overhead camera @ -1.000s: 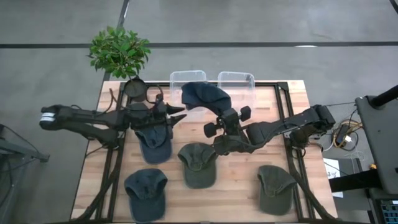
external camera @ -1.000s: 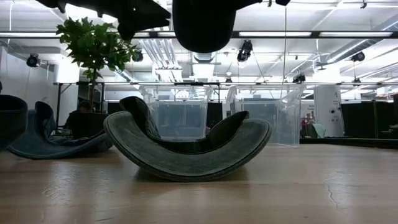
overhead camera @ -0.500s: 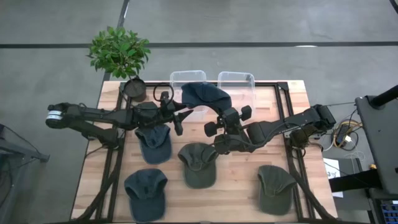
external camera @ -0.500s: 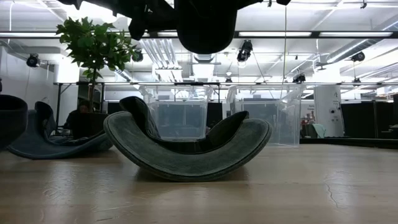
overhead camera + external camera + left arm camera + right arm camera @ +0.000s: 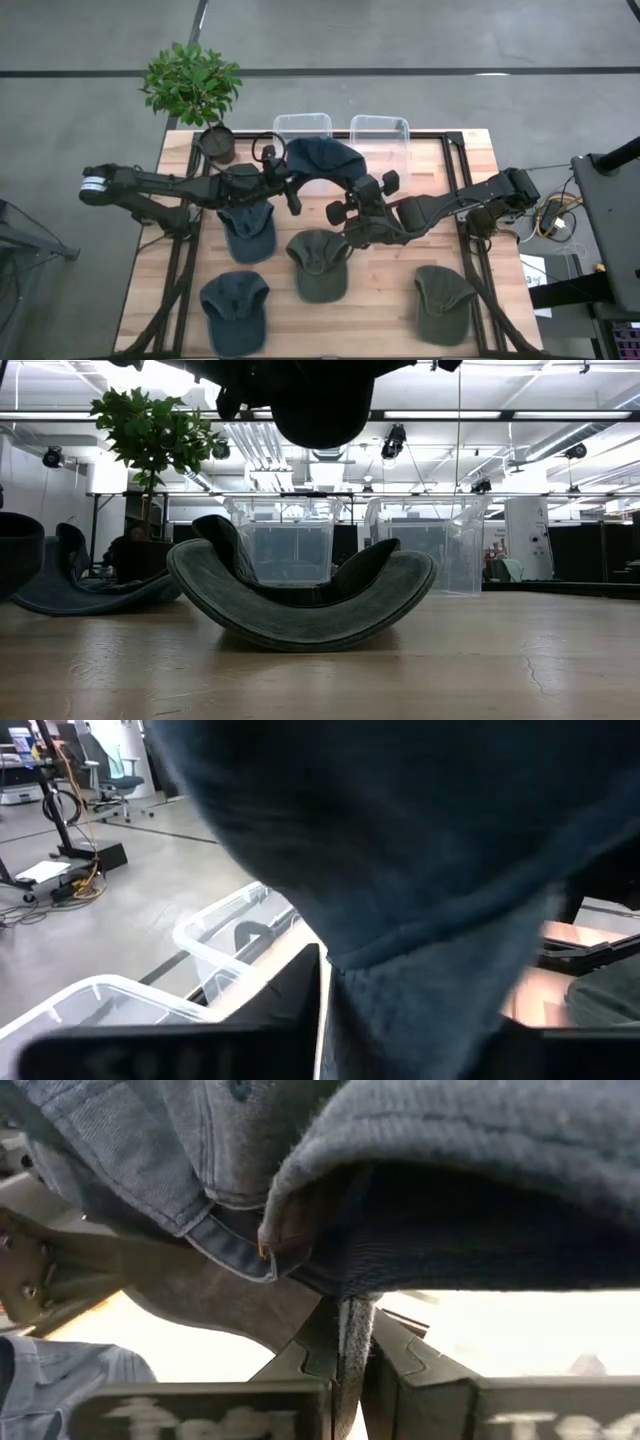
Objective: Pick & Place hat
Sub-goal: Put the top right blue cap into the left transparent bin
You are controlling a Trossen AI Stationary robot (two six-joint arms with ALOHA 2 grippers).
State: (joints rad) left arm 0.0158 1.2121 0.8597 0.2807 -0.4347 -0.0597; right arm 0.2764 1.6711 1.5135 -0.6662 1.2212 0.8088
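Right gripper (image 5: pixel 345 198) pinched blue hat (image 5: pixel 322 159) aloft by left bin (image 5: pixel 301 127). Left gripper (image 5: pixel 288 185) had advanced against hat; finger state unclear. Judged: handover or joint placement underway.

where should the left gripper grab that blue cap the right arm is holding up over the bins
Take the blue cap by its free edge on the left gripper's side, coming in level. The right gripper already pinches the opposite edge, so the crown hangs slack between them.
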